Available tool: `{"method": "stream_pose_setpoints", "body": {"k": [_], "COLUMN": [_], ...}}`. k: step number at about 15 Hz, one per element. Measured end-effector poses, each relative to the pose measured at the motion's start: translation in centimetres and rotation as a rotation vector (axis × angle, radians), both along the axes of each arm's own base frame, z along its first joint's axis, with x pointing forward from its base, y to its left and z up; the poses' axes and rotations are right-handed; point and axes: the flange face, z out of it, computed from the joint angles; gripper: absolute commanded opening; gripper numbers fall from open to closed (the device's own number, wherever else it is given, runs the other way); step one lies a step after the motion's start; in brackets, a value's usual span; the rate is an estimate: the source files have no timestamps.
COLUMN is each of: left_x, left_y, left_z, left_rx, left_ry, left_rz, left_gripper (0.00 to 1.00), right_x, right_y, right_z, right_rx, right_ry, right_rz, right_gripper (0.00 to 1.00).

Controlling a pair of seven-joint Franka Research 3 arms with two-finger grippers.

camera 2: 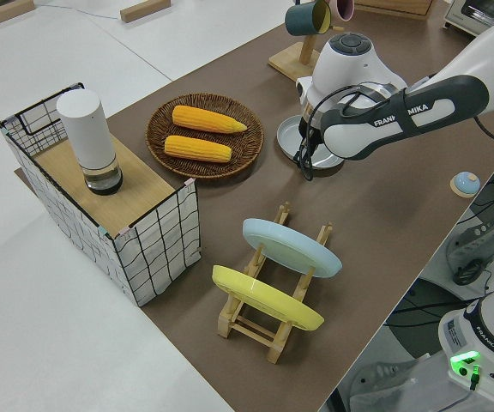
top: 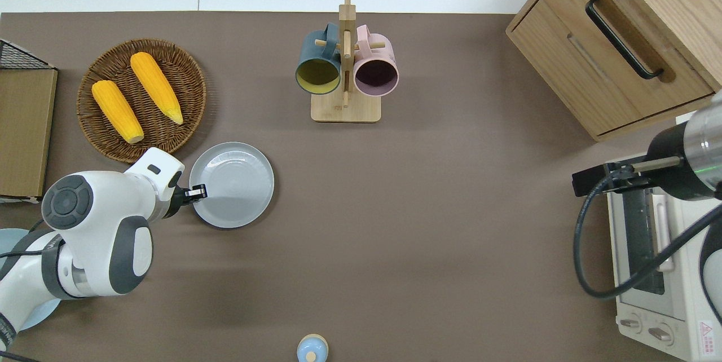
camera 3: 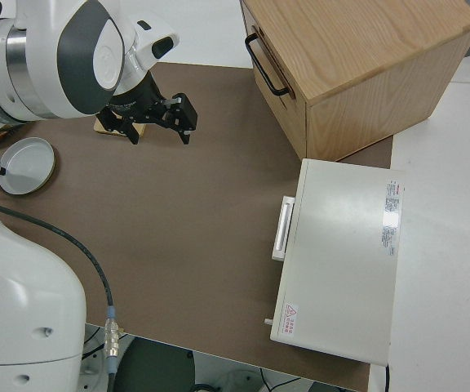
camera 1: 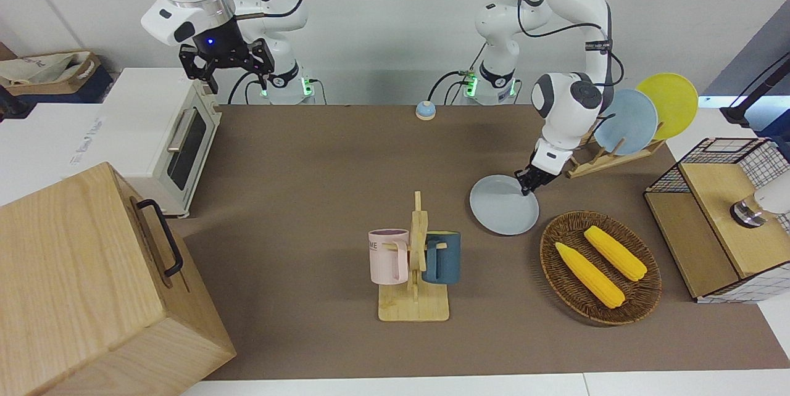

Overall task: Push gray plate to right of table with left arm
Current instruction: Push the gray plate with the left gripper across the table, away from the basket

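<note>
The gray plate (camera 1: 504,206) (top: 232,184) lies flat on the brown table (camera 1: 308,186), between the corn basket and the mug rack, a little nearer to the robots than both. My left gripper (camera 1: 528,185) (top: 198,193) is down at table height with its fingers shut, and its tip touches the plate's rim on the side toward the left arm's end of the table. The left side view shows the plate (camera 2: 289,136) partly hidden by the left arm. The right gripper (camera 1: 227,66) (camera 3: 157,122) is parked and open, holding nothing.
A wicker basket (camera 1: 642,297) with two corn cobs sits beside the plate. A mug rack (camera 1: 415,260) with a pink and a blue mug stands mid-table. A plate rack (camera 1: 617,158) holds a blue and a yellow plate. A wooden cabinet (camera 1: 92,285), toaster oven (camera 1: 166,137), wire crate (camera 1: 722,217) and small bell (camera 1: 425,110) line the edges.
</note>
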Motion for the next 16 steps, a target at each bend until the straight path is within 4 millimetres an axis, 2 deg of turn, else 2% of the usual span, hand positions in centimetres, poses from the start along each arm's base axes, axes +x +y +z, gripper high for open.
{"method": "stream_pose_setpoints", "body": {"k": [2, 3, 16], "left_x": [0.0, -0.1, -2.9], "left_y": [-0.7, -1.6, -23.8], "left_z": [0.0, 0.0, 0.0], "left_rx": [-0.001, -0.003, -0.079], "left_ry": [0.001, 0.003, 0.033], "left_rz": [-0.001, -0.001, 0.029], "left_gripper": [0.0, 0.0, 0.0], "right_x": [0.0, 0.0, 0.0], "right_y": [0.0, 0.0, 0.0], "right_z": [0.0, 0.0, 0.0], "right_rx": [0.0, 0.0, 0.0], "right_ry": [0.0, 0.0, 0.0], "right_rz": [0.0, 0.0, 0.0], "right_gripper": [0.983, 0.983, 0.983]}}
